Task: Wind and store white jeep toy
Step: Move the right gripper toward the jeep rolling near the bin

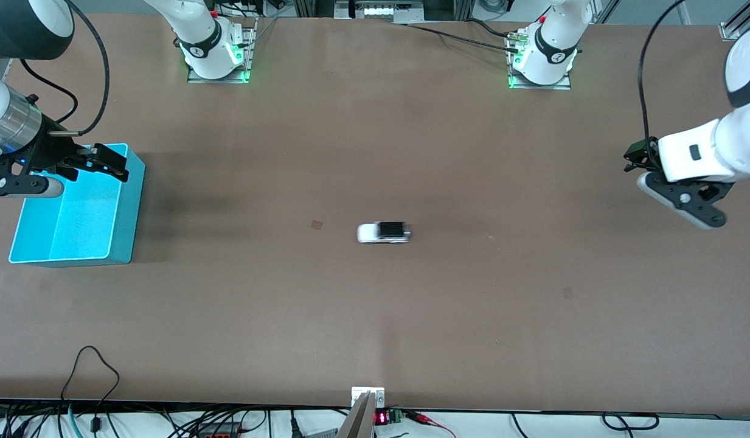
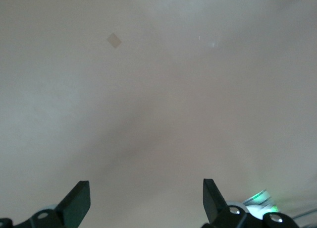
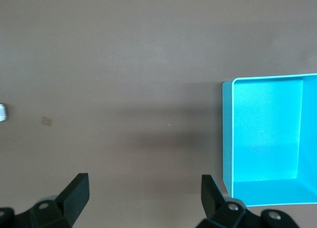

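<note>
Here: white jeep toy (image 1: 384, 232) mid-table (untouched); left gripper (image 2: 146, 200), right gripper (image 3: 143, 196) both open, aloft.

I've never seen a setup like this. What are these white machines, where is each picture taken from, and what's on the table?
These are two robot arms bolted along one edge of a brown table. The big picture looks down from a high camera facing them; the other two come from cameras on each arm's wrist, which is why black fingertips show at their edges. The white jeep toy sits mid-table. A cyan bin stands at the right arm's end. The right gripper hovers beside the bin, the left gripper over bare table; both are open, holding nothing.
</note>
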Action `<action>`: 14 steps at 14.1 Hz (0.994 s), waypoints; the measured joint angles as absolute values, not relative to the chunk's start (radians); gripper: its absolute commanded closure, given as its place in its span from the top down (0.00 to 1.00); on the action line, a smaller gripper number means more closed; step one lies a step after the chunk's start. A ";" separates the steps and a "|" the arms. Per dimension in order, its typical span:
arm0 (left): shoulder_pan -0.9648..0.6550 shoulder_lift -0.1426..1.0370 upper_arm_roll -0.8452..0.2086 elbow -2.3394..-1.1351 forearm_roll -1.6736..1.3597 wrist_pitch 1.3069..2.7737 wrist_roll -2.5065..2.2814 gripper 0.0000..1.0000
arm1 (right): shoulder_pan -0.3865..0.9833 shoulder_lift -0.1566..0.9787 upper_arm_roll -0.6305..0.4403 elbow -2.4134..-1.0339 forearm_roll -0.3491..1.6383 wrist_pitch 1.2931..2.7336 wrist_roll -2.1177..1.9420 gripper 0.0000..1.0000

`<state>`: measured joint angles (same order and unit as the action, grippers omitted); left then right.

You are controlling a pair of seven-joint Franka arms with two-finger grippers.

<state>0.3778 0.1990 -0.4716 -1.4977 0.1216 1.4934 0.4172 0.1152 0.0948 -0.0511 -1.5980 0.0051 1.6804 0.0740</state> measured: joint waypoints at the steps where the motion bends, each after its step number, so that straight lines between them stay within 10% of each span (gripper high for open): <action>1: 0.335 0.184 -0.408 -1.498 0.088 1.493 0.352 1.00 | 0.114 0.095 -0.051 -1.598 0.005 1.680 0.074 1.00; 9: -0.045 0.082 0.045 -1.595 -0.013 1.613 0.043 1.00 | 0.098 0.110 -0.052 -1.598 0.005 1.680 -0.254 1.00; 14: -0.067 0.023 0.085 -1.671 -0.015 1.651 0.040 1.00 | 0.077 0.122 -0.052 -1.599 0.004 1.677 -0.599 1.00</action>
